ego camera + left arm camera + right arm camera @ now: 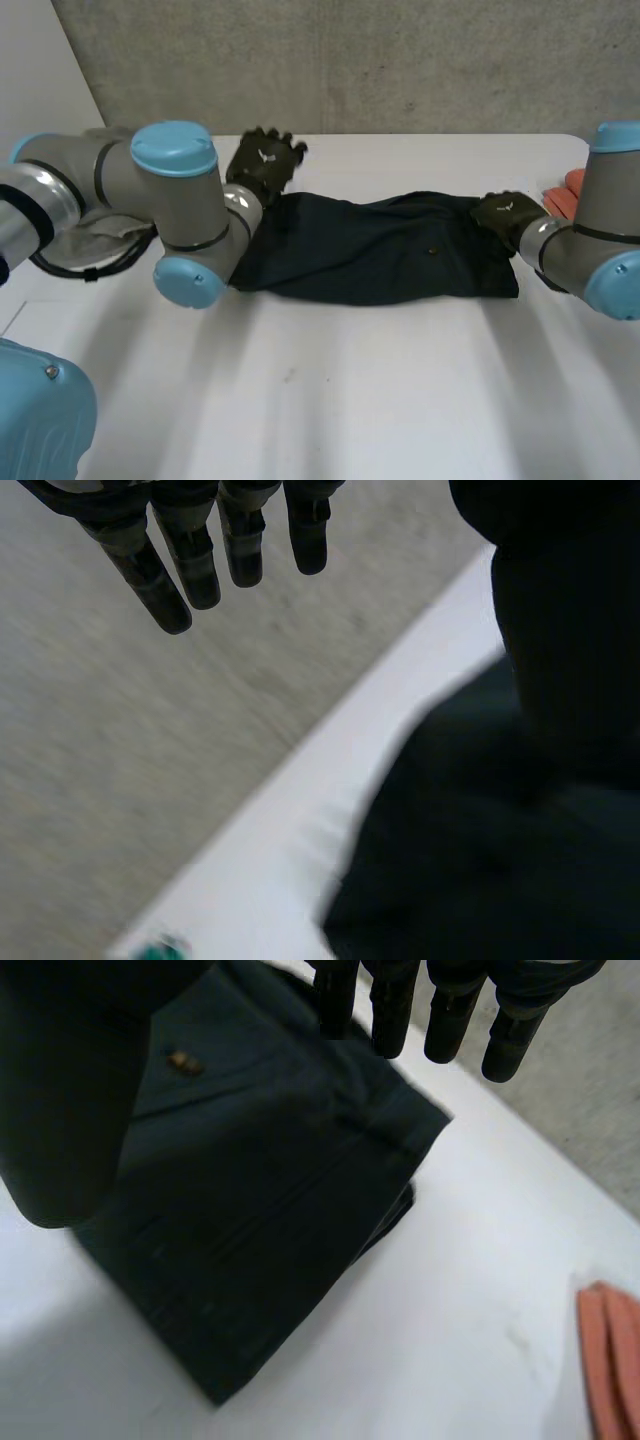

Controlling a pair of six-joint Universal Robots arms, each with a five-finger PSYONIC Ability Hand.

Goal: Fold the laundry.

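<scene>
While left hand (193, 565) and right hand (392, 1015) hang straight-fingered, neither grips cloth (380, 262).

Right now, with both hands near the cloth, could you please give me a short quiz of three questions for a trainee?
1. True or false: the left hand has its fingers curled round the dark garment.
2. The right hand is at the garment's: A) middle, B) end nearest the right arm, C) end nearest the left arm.
3. Fill in: the thing on the table beside the right arm is ____ in colour.

Key: 1 false, its fingers are straight; 2 B; 3 orange-red.
</scene>
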